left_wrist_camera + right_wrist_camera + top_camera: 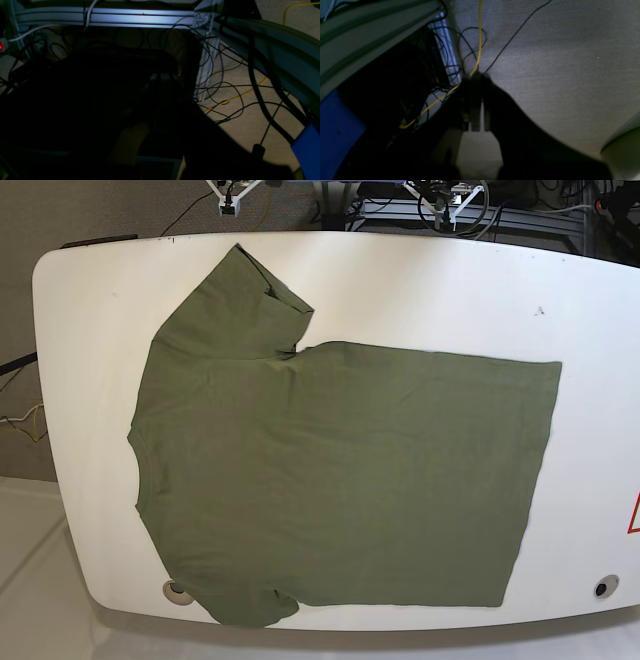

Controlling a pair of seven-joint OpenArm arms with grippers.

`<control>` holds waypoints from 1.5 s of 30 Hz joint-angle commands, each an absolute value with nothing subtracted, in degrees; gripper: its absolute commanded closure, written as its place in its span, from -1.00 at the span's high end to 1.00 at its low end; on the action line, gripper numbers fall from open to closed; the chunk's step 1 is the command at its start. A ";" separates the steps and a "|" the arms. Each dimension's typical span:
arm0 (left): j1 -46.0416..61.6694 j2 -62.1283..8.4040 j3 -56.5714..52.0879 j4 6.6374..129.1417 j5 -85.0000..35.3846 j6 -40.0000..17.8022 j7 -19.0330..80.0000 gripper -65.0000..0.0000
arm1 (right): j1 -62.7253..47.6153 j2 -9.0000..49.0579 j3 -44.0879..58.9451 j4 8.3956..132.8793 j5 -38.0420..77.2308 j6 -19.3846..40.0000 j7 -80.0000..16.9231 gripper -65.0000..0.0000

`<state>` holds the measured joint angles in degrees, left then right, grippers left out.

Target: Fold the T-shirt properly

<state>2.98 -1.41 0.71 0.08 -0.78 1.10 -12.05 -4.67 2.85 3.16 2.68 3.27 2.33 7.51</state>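
Observation:
The olive-green T-shirt lies spread flat on the white table, neck to the left and hem to the right. One sleeve points to the far edge. The other sleeve reaches the near edge. Neither wrist view shows the T-shirt or the table top. In the right wrist view my right gripper hangs over carpet and cables, its dark fingers pressed together with nothing between them. My left gripper is a dim shape in shadow below an aluminium rail, also holding nothing.
An aluminium frame and tangled black cables with a yellow cable lie on grey carpet beside the table. The table has a round hole near its front right and a red-edged sticker at the right edge.

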 commanded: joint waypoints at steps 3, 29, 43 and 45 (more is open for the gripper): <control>3.09 -1.50 1.05 0.13 -0.64 1.43 -12.51 -1.00 | -5.11 3.16 3.26 2.99 3.31 2.07 7.95 -0.98; 5.12 -1.87 1.50 1.12 -0.74 1.66 -11.37 -1.00 | -6.14 3.27 3.28 3.27 3.03 2.31 7.97 -0.98; 19.22 -6.00 2.45 21.58 -2.22 1.81 -9.79 -1.00 | -12.02 5.41 3.37 6.24 3.04 2.83 9.82 -1.00; 18.36 -5.54 2.30 21.51 -3.95 1.72 -10.29 -1.00 | -10.89 5.89 3.31 5.58 2.84 2.65 8.64 -1.00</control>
<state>19.49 -6.15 2.31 20.75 -2.09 1.85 -9.02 -11.97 5.34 3.25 5.87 3.05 2.52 9.21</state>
